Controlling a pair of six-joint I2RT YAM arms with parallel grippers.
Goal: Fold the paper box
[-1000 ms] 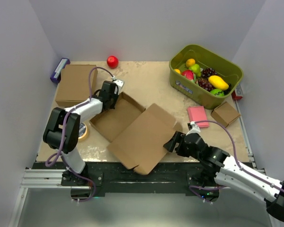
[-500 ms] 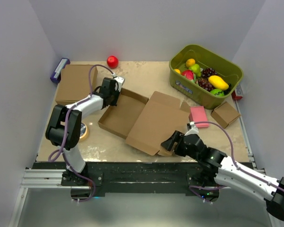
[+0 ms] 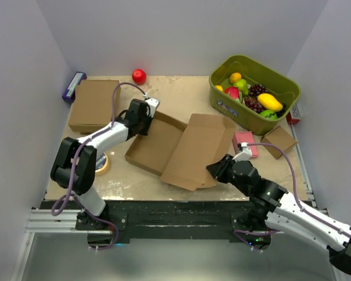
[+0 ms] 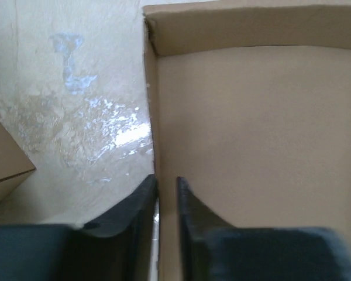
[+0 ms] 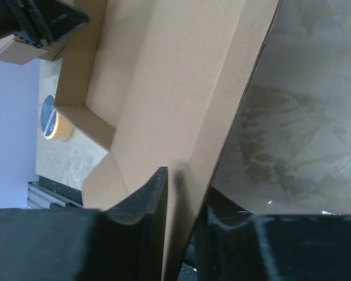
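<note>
Now the paper box [image 3: 155, 146] lies open in the middle of the desk [image 3: 181, 93], slightly turned. Its shallow tray part is on the left and the wide flat lid panel [image 3: 199, 149] is on the right, slanted. The left jaws, at the end of the left arm [image 3: 108, 133], are closed narrow on the far left wall of the tray. In the left wrist view the thin cardboard wall stands between the two dark fingers [image 4: 134, 211]. The right jaws, on the right arm [image 3: 281, 202], hold the near right edge of the lid panel. In the right wrist view the cardboard passes between the fingers [image 5: 143, 202].

Just beside the lid, to the right, lies a pink flat thing [image 3: 244, 143], and next to it a small cardboard cube [image 3: 279, 141]. A green bin [image 3: 225, 105] with toy fruits stands in the far right. A closed brown box [image 3: 93, 104] rests at the far left, with a red ball [image 3: 139, 76] to the right of it and a tape roll [image 3: 101, 163] near the left arm.
</note>
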